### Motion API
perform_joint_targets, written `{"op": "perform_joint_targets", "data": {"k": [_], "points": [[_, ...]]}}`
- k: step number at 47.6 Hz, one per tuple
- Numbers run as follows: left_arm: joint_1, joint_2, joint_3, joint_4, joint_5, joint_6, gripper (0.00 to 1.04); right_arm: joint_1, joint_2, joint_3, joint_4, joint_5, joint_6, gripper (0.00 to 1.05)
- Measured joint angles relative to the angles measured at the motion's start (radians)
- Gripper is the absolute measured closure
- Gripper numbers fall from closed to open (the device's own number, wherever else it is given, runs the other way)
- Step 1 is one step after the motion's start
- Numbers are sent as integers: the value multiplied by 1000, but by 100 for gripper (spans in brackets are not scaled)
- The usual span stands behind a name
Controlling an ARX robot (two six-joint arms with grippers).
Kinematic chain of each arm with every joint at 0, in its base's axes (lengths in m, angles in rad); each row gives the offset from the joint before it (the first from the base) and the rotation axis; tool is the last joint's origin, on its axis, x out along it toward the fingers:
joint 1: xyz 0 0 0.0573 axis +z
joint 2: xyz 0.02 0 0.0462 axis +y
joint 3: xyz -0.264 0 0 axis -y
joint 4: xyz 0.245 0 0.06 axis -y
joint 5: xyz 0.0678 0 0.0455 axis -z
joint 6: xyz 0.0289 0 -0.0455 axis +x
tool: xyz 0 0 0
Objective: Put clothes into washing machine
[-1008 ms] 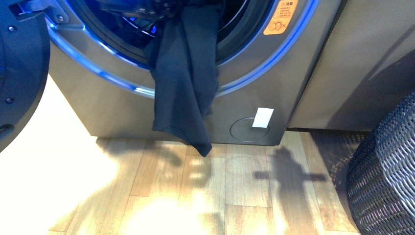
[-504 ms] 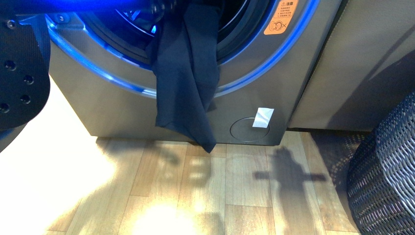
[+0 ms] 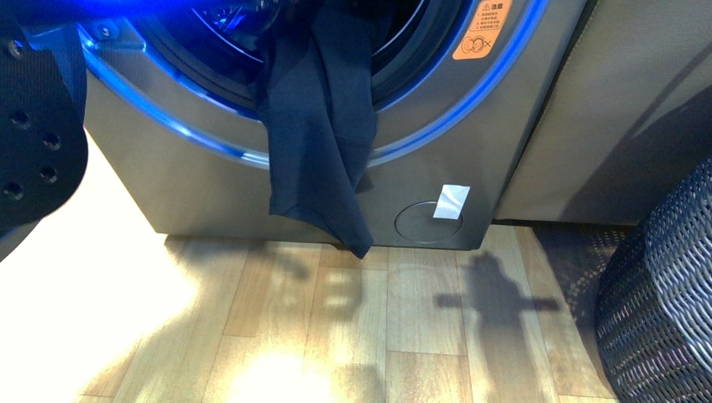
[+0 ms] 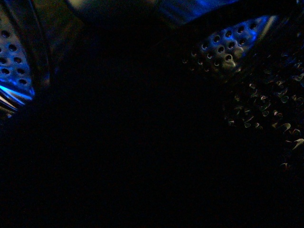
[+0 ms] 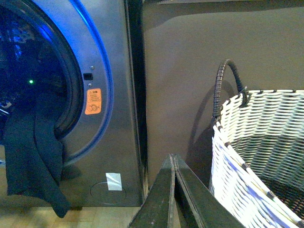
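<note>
The washing machine (image 3: 201,185) is silver-grey, with a blue-lit rim round its open porthole. The clothes (image 3: 319,143), dark navy fabric, hang out over the porthole lip, and their tip ends just above the floor. The left wrist view is almost all dark. Only bits of the perforated steel drum (image 4: 228,42) show there, and my left gripper's jaws cannot be made out. In the right wrist view my right gripper (image 5: 174,159) is shut on nothing. It hovers apart from the clothes (image 5: 33,156), between the washing machine (image 5: 118,95) and a basket.
The dark round door (image 3: 34,143) stands open at the far left. A grey-brown cabinet (image 3: 621,109) adjoins the machine on the right. A woven basket (image 3: 663,294) stands on the wooden floor (image 3: 353,336) at the right, close to my right gripper as the white-lit basket (image 5: 256,156).
The hanging end of the clothes has been drawn up slightly and shifted right. A blurred blue-lit shape has come across the top left, and the dark perforated disc at the left edge has shifted.
</note>
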Motion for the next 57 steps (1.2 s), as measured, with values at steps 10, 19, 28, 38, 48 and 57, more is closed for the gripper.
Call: {"op": "perform_joint_targets", "data": {"k": [10,19,28,38,48,57], "points": [[26,-14,-19,-16,10,-10,8,0,0,0,0,0,0,102],[39,-269,-480,224,24,-24,7,0,0,0,0,0,0,102],[47,-444,-773,380,45,-55,7,0,0,0,0,0,0,102],[49,-582,-1075,539,74,-60,7,0,0,0,0,0,0,102],[49,-752,-1365,678,84,-69,7,0,0,0,0,0,0,102],[37,-916,-1569,770,90,-72,7,0,0,0,0,0,0,102]]}}
